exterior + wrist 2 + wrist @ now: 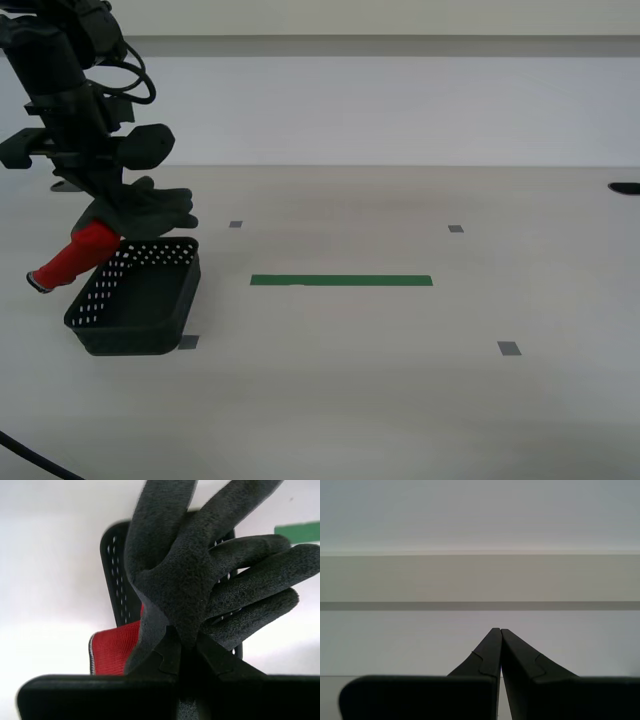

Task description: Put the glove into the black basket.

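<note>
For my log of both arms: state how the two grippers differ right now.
My second gripper is shut on the glove, held above the black basket; my first gripper is shut with nothing between its tips. The second points at the basket and table; the first faces a bare wall. Both share the same black tapered fingers.

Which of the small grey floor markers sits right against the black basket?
The grey marker at the black basket's near corner, on the exterior view's right, touches its base. The other three lie apart on open floor.
</note>
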Motion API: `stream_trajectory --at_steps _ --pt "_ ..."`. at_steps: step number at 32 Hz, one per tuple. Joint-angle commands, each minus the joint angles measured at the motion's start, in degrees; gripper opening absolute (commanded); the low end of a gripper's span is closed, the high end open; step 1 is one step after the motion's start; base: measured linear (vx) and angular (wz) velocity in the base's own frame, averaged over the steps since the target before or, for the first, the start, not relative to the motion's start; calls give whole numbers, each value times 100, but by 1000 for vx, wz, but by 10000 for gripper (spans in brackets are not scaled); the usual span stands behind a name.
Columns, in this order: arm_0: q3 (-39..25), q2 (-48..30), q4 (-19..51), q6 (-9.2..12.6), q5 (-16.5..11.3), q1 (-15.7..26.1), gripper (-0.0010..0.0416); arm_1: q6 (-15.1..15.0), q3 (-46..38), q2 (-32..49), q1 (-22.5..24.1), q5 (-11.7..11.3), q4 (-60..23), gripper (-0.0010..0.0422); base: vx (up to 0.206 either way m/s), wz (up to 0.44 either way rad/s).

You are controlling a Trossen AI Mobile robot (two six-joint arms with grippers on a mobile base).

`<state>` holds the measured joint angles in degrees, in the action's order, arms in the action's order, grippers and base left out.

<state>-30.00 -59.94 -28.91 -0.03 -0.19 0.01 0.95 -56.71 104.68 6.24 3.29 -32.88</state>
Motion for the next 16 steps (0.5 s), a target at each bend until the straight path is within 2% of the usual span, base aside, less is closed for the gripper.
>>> stream_trajectory --at_steps 1,13,16 --pt "-4 0 -13 0 4 2 1 98 133 2 22 11 129 -1 0 0" --pt "-4 0 -15 0 4 2 1 304 627 7 28 46 647 -1 0 0" --pt "-4 0 -15 0 4 2 1 315 579 581 66 162 807 -1 0 0"
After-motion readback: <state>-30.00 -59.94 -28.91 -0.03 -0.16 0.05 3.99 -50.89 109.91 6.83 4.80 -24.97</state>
